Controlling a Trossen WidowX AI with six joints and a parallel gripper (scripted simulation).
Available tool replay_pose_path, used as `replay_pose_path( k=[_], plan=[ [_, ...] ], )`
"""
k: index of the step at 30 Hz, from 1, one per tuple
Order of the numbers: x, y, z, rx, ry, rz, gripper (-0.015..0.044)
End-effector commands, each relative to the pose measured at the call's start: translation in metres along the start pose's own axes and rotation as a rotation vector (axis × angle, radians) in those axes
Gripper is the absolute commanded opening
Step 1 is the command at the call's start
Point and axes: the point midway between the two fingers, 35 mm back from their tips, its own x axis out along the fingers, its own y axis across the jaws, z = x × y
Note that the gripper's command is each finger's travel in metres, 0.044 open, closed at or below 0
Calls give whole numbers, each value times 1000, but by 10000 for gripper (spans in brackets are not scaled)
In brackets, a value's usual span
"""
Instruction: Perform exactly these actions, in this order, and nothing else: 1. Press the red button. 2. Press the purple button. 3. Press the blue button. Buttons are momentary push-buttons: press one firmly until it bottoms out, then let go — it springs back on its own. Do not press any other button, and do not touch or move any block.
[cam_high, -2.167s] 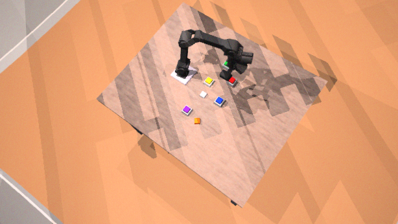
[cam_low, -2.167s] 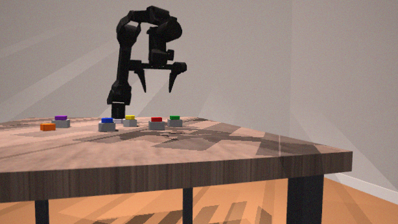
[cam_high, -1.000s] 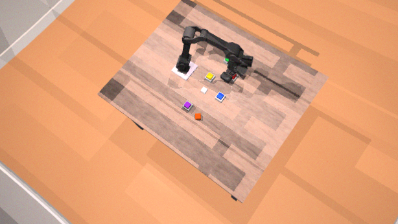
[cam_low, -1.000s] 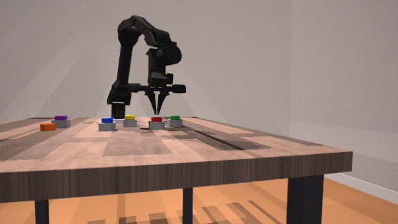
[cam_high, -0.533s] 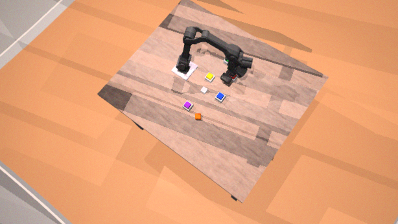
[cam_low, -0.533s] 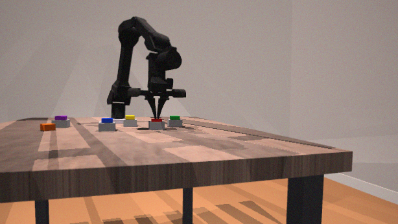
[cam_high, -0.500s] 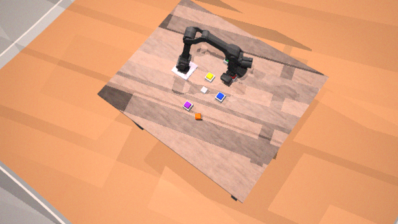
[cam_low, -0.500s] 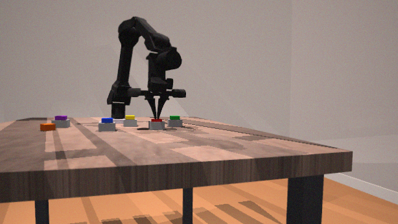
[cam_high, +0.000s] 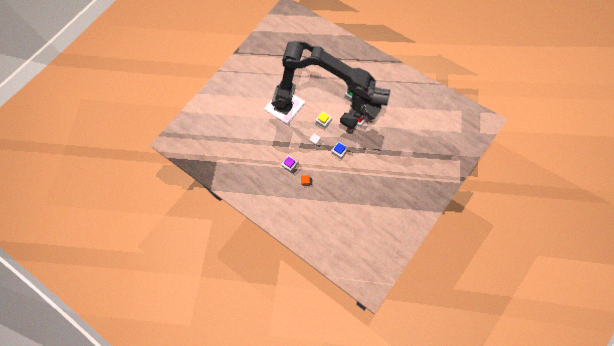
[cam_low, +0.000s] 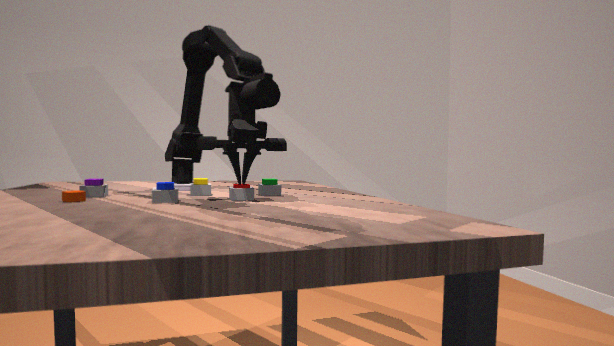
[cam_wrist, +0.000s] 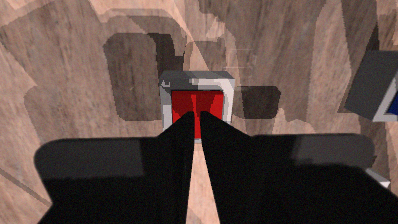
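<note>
The arm reaches down at the upper middle of the top view, and its fingers are drawn nearly together with nothing between them, their tips set on the red button (cam_wrist: 197, 107) near the centre of the wrist view. In the exterior view the closed tips (cam_low: 242, 181) come to a point on the red cap (cam_low: 241, 186), which sits low in its grey housing on the table (cam_low: 350, 240). The purple button (cam_high: 289, 162) lies toward the lower left of the button cluster in the top view, and the blue button (cam_high: 339, 148) is just right of centre, both apart from the arm. A yellow button (cam_high: 323, 118) sits left of the fingers, a green button (cam_low: 269, 182) just right of the red one in the exterior view. An orange block (cam_high: 305, 180) lies below the purple button and a white block (cam_high: 315, 138) lies between the yellow and blue buttons.
</note>
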Motion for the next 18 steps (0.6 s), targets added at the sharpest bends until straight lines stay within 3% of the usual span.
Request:
replay_pose_path(
  k=[1,9,14,18],
  plan=[
    [-21,0,1,3,-1,-1,20],
    [-34,0,0,5,0,-1,20],
    [-86,0,1,5,-1,-1,20],
    [-94,0,0,5,0,-2,20]
  ],
)
